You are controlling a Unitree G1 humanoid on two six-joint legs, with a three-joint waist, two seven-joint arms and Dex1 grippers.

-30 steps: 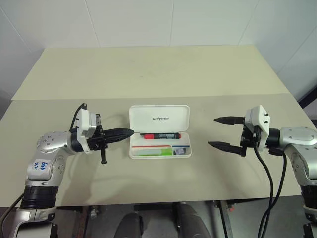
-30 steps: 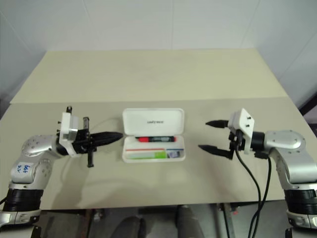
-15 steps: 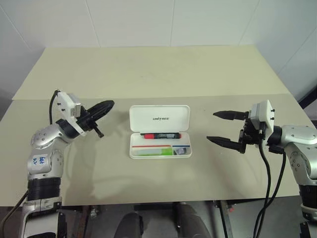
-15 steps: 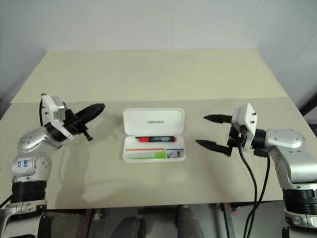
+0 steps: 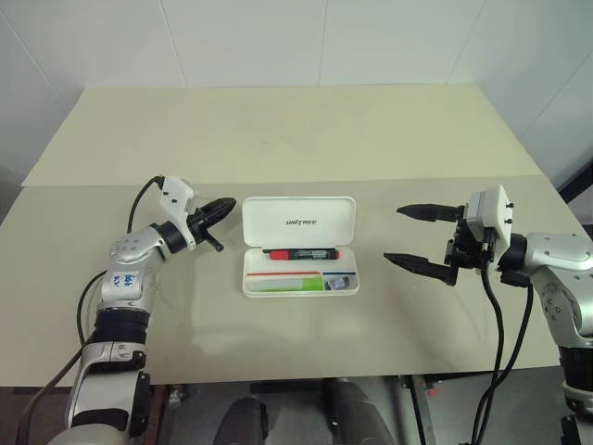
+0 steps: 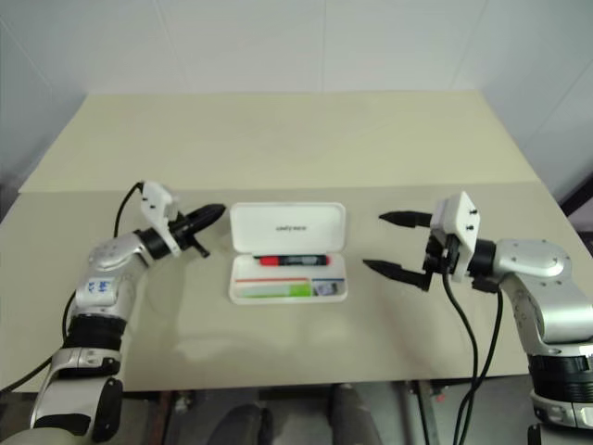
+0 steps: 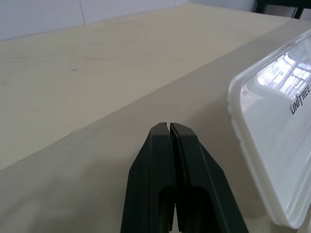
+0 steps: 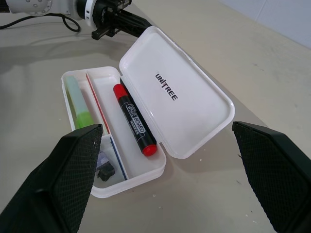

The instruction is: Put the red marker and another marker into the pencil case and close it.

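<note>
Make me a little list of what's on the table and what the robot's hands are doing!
case: white pencil case, lid open
red marker: red marker lying inside the case
green marker: green marker inside the case, in the other slot
left hand: left hand shut, holding nothing, beside the lid's corner
right hand: right hand open, holding nothing, off to the case's other side
left to do: close the lid

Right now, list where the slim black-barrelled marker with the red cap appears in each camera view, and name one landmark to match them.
Left eye view: the red marker lies in the white pencil case's rear compartment, at picture centre.
Right eye view: same spot, just below the open lid.
Left wrist view: not in it.
Right wrist view: at centre, alongside the lid's hinge.
Shared landmark: the UNITREE lettering on the lid.
</note>
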